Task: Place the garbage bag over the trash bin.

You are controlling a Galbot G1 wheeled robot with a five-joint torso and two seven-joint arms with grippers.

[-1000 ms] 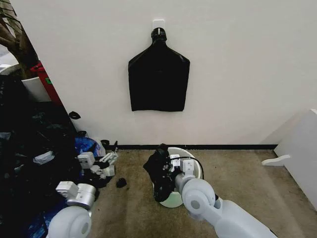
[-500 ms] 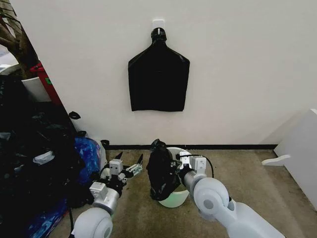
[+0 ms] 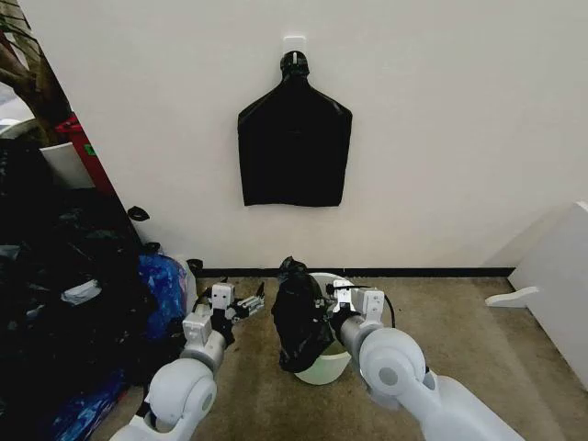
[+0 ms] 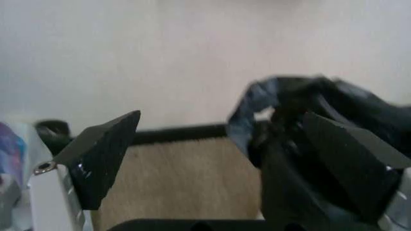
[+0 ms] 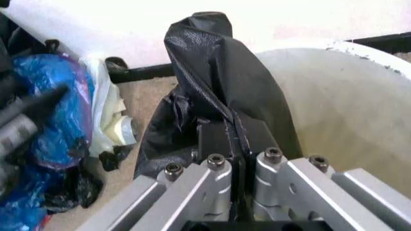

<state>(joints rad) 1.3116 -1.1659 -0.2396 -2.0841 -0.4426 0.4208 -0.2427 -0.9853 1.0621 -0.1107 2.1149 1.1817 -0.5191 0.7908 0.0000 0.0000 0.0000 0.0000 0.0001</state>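
Note:
The garbage bag (image 3: 299,317) is glossy black and crumpled, hanging down the left outer side of the trash bin (image 3: 333,363), a cream-white round bucket on the floor by the wall. My right gripper (image 3: 323,308) is shut on the garbage bag (image 5: 218,86) at the bin's rim (image 5: 347,115). To the bag's left, my left gripper (image 3: 246,304) stands open, a short gap from it. In the left wrist view the open left gripper (image 4: 237,159) faces the garbage bag (image 4: 308,101), nothing between its fingers.
A flat black bottle-shaped bundle (image 3: 295,147) hangs on the white wall above. A big heap of dark and blue bags (image 3: 83,294) fills the left side. A white box (image 3: 560,285) stands at the right. Bare brown floor lies between.
My left arm has swung from the heap towards the bag, its gripper now just left of it. The right gripper lifted the bag slightly at the bin's rim and is still moving slowly.

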